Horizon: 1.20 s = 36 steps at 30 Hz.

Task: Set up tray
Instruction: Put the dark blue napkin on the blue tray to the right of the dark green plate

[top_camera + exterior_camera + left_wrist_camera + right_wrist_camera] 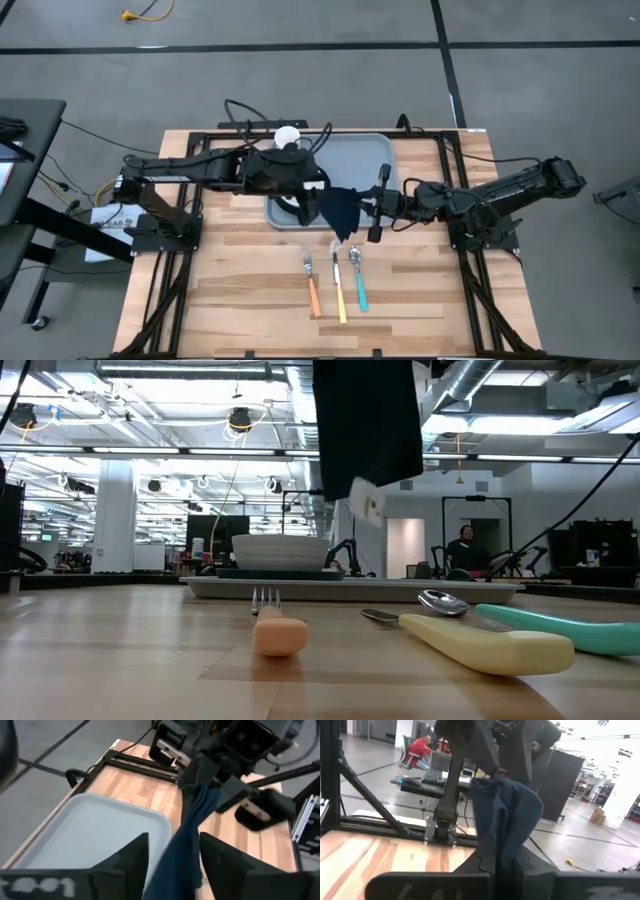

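Only the right claw [372, 203] grips a dark cloth [338, 211] above the tray [360, 160].

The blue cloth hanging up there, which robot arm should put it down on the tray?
Probably the right. The right claw pinches the dark blue cloth over the tray, while the left claw is opening.

A light wooden plank table [240, 290] carried the grey-blue tray [365, 160] toward its far side. Nearer, three utensils lay side by side on the wood: an orange-handled fork [312, 288], a yellow-handled one [340, 290] and a teal-handled spoon [359, 283].
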Motion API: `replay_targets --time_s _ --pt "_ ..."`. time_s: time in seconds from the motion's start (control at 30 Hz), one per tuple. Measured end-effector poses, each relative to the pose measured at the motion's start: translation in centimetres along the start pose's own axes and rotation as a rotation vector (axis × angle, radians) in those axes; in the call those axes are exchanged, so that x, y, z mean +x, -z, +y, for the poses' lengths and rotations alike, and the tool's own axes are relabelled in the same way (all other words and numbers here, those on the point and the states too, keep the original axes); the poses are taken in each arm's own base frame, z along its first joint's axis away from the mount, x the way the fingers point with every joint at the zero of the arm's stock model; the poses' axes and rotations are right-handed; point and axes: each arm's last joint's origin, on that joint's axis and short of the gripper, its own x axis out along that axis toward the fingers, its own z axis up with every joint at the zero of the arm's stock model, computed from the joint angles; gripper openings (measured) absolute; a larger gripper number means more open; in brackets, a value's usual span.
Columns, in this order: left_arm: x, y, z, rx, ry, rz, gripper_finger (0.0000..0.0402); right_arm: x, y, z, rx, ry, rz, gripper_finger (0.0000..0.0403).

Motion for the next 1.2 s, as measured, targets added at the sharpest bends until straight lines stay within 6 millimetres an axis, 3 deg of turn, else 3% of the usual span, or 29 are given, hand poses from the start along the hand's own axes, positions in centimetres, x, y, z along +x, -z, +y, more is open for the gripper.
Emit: replay_targets --time_s 0.3,0.5,0.67,0.83,1.2 --pt "-4.5 -0.8 0.8 0.135 0.018 -0.077 0.0192 -2.7 -1.2 -0.9 0.054 -0.056 0.036 0.0001" --pt "-5.6 0.4 0.1 0.246 0.028 -0.064 0.0193 -4.6 -1.6 -0.9 0.198 -0.345 0.059 0.0001" --pt "-5.5 2.7 -0.8 0.325 0.034 -0.051 0.0193 -5.2 -1.7 0.0 0.280 -0.592 0.062 0.0001" --pt "-5.1 6.6 -0.9 0.394 0.070 -0.080 0.0193 -4.8 -0.7 1.5 0.296 -0.669 0.100 0.0000" --pt "-3.6 18.9 2.5 0.378 0.187 -0.281 0.0193 -4.7 3.0 1.7 0.344 -0.627 0.119 0.0000"
